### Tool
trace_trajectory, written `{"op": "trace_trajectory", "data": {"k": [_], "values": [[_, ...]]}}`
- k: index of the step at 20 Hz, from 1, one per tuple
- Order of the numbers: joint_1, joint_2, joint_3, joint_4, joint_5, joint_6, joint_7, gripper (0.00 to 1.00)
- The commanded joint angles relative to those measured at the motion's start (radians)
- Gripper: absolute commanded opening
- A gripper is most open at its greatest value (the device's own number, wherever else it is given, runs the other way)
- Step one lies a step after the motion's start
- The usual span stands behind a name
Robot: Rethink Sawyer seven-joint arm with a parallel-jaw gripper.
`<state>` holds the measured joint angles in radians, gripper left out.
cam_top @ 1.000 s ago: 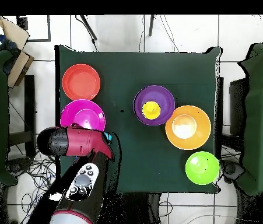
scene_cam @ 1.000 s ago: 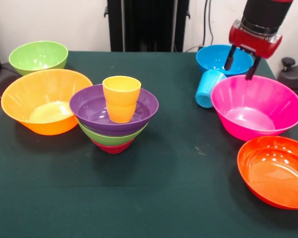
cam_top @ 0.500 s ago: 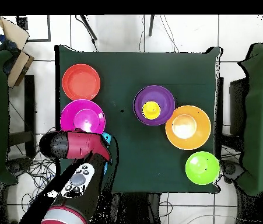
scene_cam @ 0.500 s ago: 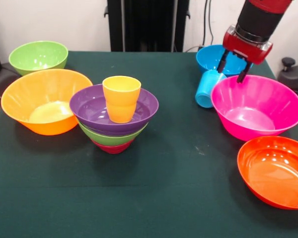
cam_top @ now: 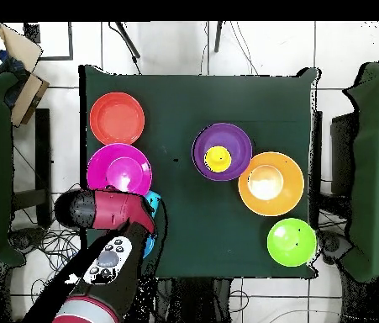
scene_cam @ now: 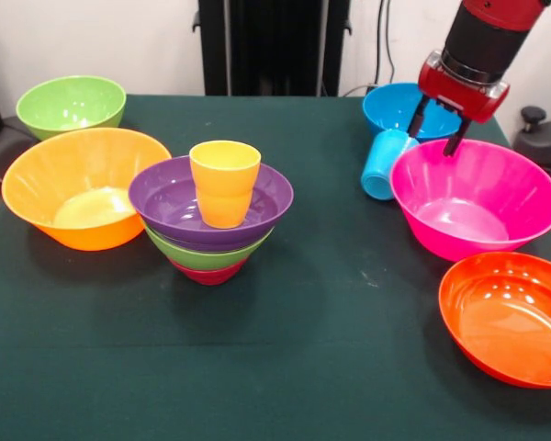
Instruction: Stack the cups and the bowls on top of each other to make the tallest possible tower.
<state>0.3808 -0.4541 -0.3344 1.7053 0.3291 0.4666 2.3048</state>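
One red-orange bowl [scene_cam: 512, 317] sat nearest of all, at the right side of the green table [scene_cam: 285, 367]. Just behind it stood the big pink bowl [scene_cam: 475, 197], and the two were very close together. Over to the left, near the middle of the table, was the tower [scene_cam: 211, 216]. It had a small crimson bowl [scene_cam: 208, 273] at the bottom, then a green bowl [scene_cam: 207, 254], then a purple bowl [scene_cam: 170, 197], each one sitting inside the one below. The yellow-orange cup [scene_cam: 225, 182] stood upright in the purple bowl, open end up. Left of the tower, almost touching it, was the big orange bowl [scene_cam: 83, 186]. A little farther back on the right, the light blue cup [scene_cam: 384, 163] lay tipped on its side, right by the far left edge of the pink bowl. Behind that cup sat the blue bowl [scene_cam: 399, 107], and the cup seemed to lean against it. The gripper [scene_cam: 438, 125] hung above the blue bowl and the far rim of the pink bowl, on the red and black arm [scene_cam: 482, 46]. Its two dark fingers [scene_cam: 417, 118] were spread apart, with nothing between them, and one fingertip was close above the light blue cup. Farthest back on the left stood the other green bowl [scene_cam: 71, 104], alone in its corner, with the orange bowl just in front of it.
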Motion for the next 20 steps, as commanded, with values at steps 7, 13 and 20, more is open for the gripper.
{"op": "trace_trajectory", "data": {"k": [7, 13, 20], "values": [[0.030, -0.025, 0.060, 0.037, 0.062, 0.052, 0.214, 1.00], [0.047, -0.069, 0.081, 0.147, 0.069, -0.025, 0.209, 1.00], [0.090, -0.111, 0.087, 0.239, 0.084, -0.059, 0.238, 1.00]]}}
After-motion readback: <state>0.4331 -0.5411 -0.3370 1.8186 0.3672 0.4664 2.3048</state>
